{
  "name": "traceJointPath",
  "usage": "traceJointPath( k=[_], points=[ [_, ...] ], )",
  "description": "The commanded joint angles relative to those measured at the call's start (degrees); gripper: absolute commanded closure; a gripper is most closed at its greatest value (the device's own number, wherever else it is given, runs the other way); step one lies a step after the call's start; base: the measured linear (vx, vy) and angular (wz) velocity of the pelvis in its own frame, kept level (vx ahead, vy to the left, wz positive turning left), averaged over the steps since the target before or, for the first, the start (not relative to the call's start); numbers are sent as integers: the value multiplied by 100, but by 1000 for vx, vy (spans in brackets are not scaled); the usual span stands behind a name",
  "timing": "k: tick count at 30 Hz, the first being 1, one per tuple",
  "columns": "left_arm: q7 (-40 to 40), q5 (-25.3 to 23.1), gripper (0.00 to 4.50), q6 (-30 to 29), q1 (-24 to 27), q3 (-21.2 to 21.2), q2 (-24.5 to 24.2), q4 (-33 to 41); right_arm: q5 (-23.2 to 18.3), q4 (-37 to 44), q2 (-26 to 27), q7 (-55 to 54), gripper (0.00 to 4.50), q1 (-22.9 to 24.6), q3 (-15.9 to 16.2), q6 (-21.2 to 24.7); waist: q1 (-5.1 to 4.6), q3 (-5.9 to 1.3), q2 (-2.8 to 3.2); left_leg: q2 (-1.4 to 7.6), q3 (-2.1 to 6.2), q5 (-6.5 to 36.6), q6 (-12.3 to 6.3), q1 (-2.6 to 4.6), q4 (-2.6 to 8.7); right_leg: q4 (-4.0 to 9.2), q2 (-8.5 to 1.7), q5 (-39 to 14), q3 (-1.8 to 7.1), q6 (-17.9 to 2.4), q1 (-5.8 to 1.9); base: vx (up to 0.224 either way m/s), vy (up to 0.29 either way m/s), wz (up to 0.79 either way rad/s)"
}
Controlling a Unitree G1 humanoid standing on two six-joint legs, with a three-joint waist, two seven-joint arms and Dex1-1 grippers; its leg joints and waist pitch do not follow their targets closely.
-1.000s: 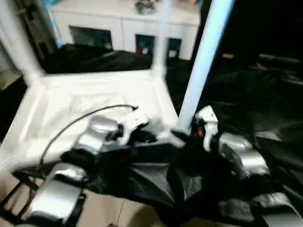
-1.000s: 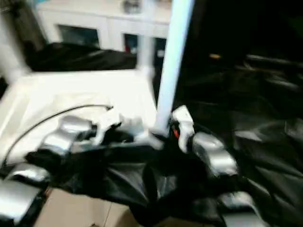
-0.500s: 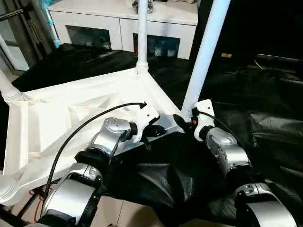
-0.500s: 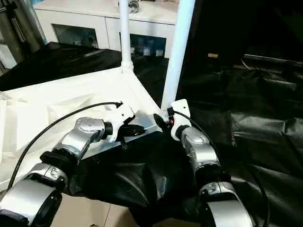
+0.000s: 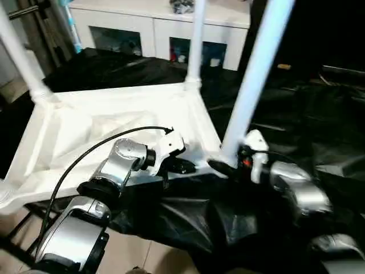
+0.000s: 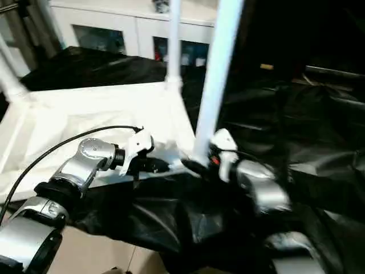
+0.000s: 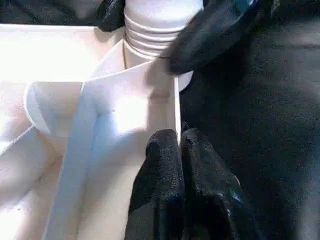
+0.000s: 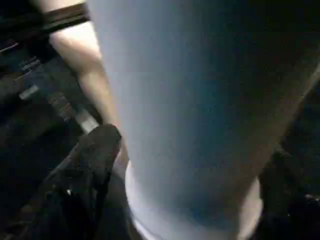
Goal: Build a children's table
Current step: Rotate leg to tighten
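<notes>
The white tabletop (image 5: 102, 123) lies upside down, ribbed underside up. Legs stand in its corner sockets: one at the far left (image 5: 20, 54), one at the far right (image 5: 195, 45), and a near right leg (image 5: 256, 74). My left gripper (image 5: 185, 167) is shut on the tabletop's thin near rim (image 7: 176, 107), its fingers (image 7: 160, 165) pinching the wall just beside the near right socket. My right gripper (image 5: 225, 165) is open at the ribbed base of the near right leg (image 7: 155, 30), with one finger (image 8: 95, 150) against that leg (image 8: 190, 100).
A black sheet (image 5: 296, 114) covers the floor under and to the right of the tabletop. A white cabinet with glass doors (image 5: 165, 23) stands behind. A black cable (image 5: 85, 157) loops over my left forearm. Bare beige floor (image 5: 131, 257) lies at the near edge.
The whole picture has shifted and tilted, so the camera moved. Both grippers are still at the near right corner.
</notes>
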State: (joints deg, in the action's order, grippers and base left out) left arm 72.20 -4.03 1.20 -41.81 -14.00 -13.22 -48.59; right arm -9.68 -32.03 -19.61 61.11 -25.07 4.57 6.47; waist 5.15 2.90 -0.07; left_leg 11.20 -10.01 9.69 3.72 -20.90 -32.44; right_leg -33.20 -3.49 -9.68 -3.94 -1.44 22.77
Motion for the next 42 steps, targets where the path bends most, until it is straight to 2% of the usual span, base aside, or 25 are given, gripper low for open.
traceJointPath(
  k=[1, 2, 3, 4, 7, 9, 10, 11, 13, 16, 18, 21, 24, 27, 28, 29, 33, 34, 36, 38, 40, 42],
  points=[
    [133, 86, 450, 150, -55, -124, 83, 165, -110, 250, 77, 627, 74, 146, 474, 297, 7, -383, -11, 243, 8, 937, -635, 59, 289, 309, -457, -721, 251, -1417, -331, 0, 0, 0],
    [162, 87, 450, 170, -64, -120, 58, 145, -143, 319, 28, 753, 74, 187, 500, 401, 17, -386, -11, 247, 6, 972, -612, 70, 288, 316, -467, -787, 248, -1413, -324, 0, 0, 0],
    [232, 87, 450, 205, -80, -122, 10, 113, -196, 435, -47, 937, 74, 253, 555, 568, 38, -368, 19, 244, 10, 1098, -536, 79, 298, 349, -469, -1087, 248, -1346, -315, 0, 0, 0],
    [247, 87, 450, 212, -83, -122, -2, 108, -206, 460, -61, 974, 74, 266, 567, 605, 35, -370, 8, 246, 8, 1127, -512, 80, 302, 360, -466, -1148, 248, -1323, -315, 0, 0, 0],
    [318, 79, 450, 243, -89, -125, -60, 96, -223, 531, -75, 1042, 98, 305, 595, 715, 43, -375, 5, 256, 21, 1135, -405, 77, 313, 351, -470, -1193, 246, -1283, -313, 0, 0, 0],
    [365, 78, 450, 259, -87, -122, -90, 96, -263, 641, -99, 1053, 98, 346, 629, 835, 40, -379, 4, 255, 21, 1143, -370, 84, 312, 347, -472, -1182, 247, -1286, -308, 0, 0, 0],
    [374, 79, 450, 258, -85, -120, -93, 99, -266, 662, -102, 1060, 116, 353, 635, 858, 41, -378, -1, 247, 16, 1128, -362, 81, 309, 347, -464, -1160, 247, -1286, -309, 0, 0, 0],
    [389, 79, 450, 255, -77, -118, -99, 110, -262, 684, -95, 1071, 116, 363, 641, 884, 46, -381, -1, 246, 16, 1094, -361, 80, 304, 339, -468, -1108, 250, -1297, -311, 0, 0, 0],
    [395, 80, 450, 254, -57, -120, -103, 130, -254, 700, -73, 1059, 142, 370, 645, 911, 52, -388, -2, 242, 15, 1021, -378, 69, 297, 326, -469, -1008, 249, -1305, -319, 0, 0, 0],
    [322, 90, 450, 234, -38, -112, -64, 138, -218, 649, 17, 880, 150, 354, 585, 869, 58, -393, -1, 241, 17, 947, -400, 62, 291, 313, -471, -904, 243, -1320, -323, 0, 0, 0],
    [149, 93, 450, 178, -48, -75, 19, 117, -99, 463, 170, 464, 169, 293, 474, 675, 53, -386, -3, 241, 14, 1006, -372, 65, 294, 325, -481, -1015, 244, -1304, -315, 0, 0, 0],
    [-97, 59, 450, 130, -85, -41, 119, 61, 28, 221, 337, -34, 172, 190, 360, 540, 11, -354, 1, 233, 28, 1272, -242, 73, 322, 379, -481, -1538, 235, -1199, -298, 0, 0, 0],
    [-730, -71, 450, 30, -210, 0, 356, -123, 280, -323, 713, -1171, 174, -65, 157, 348, -86, -313, -7, 207, 59, 1611, -86, 83, 351, 444, -489, -2229, 226, -1023, -276, 0, 0, 0],
    [-1338, -161, 450, -107, -343, 51, 589, -282, 375, -798, 1058, -2186, 176, -325, -60, 326, -187, -279, -5, 180, 76, 2014, 12, 182, 354, 549, -485, -2946, 214, -826, -208, 0, 0, 0],
    [-1565, -172, 450, -166, -389, 77, 703, -332, 400, -999, 1217, -2622, 176, -435, -158, 277, -224, -278, 0, 179, 89, 2055, 30, 181, 354, 563, -493, -3063, 211, -779, -205, 0, 0, 0],
    [-1734, -182, 450, -219, -416, 95, 783, -359, 387, -1122, 1324, -2858, 176, -506, -220, 302, -241, -293, -14, 163, 98, 2029, 11, 160, 356, 575, -491, -3089, 199, -734, -238, 0, 0, 0],
    [-1975, -148, 450, -324, -435, 103, 1023, -326, 408, -1401, 1667, -3382, 176, -672, -301, 294, -261, -317, -3, 183, 79, 1864, -67, 149, 358, 531, -475, -2579, 236, -873, -226, 0, 0, 0],
    [-1958, -146, 450, -317, -421, 98, 1064, -301, 431, -1490, 1738, -3356, 142, -715, -299, 184, -269, -318, -2, 180, 74, 1844, -94, 133, 359, 518, -472, -2431, 240, -916, -239, 0, 0, 0],
    [-1895, -137, 450, -293, -397, 89, 1079, -278, 385, -1542, 1788, -3230, 108, -747, -321, 123, -273, -328, -3, 183, 61, 1752, -160, 124, 354, 488, -467, -2117, 250, -1020, -253, 0, 0, 0],
    [-1777, -131, 450, -241, -358, 67, 1033, -258, 317, -1531, 1789, -3054, 105, -772, -351, 122, -277, -332, 3, 182, 54, 1697, -198, 115, 350, 470, -465, -1958, 255, -1091, -269, 0, 0, 0],
    [-1686, -133, 450, -197, -330, 51, 977, -250, 356, -1489, 1727, -2934, 65, -768, -297, 66, -272, -330, 2, 185, 51, 1670, -218, 117, 353, 465, -467, -1907, 256, -1120, -275, 0, 0, 0],
    [-1554, -118, 450, -164, -291, 29, 911, -208, 372, -1403, 1641, -2748, 60, -732, -234, 2, -276, -332, 3, 189, 53, 1655, -224, 111, 357, 454, -466, -1865, 255, -1141, -286, 0, 0, 0]
  ],
)
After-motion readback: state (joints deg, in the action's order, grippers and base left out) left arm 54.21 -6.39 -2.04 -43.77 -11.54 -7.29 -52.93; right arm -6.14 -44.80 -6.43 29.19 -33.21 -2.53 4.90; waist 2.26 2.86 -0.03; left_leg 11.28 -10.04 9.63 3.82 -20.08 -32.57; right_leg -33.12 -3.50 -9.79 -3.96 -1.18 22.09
